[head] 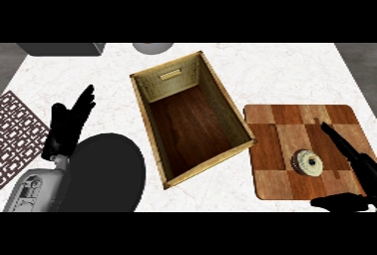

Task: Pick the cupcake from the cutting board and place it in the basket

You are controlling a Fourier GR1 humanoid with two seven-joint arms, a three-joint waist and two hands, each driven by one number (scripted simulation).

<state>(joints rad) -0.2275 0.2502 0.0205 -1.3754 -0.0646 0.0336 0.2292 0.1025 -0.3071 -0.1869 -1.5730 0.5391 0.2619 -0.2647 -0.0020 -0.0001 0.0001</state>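
Cupcake [308,163] on the cutting board [280,124], just below its centre, seen from above: pale ring of wrapper round a dark top. Probably light, soft and easily crushed; frosting likely to smear. Best taken low on the wrapper's sides, thumb opposite fingers, not from the top.

Right hand [352,164] in from the 4 o'clock corner, just beside the cupcake at its 3 o'clock. Fingers straight, pointing toward 11 o'clock over the board; thumb spread well apart at 6 o'clock. Wide open, nothing held, cupcake not yet enclosed.

Basket [193,172] at centre, tall-walled, open at the top, at 9 o'clock from the board. High enough lift needed to clear its wall.

Left hand [68,124] at 9 o'clock, fingers straight and up, resting, holding nothing.
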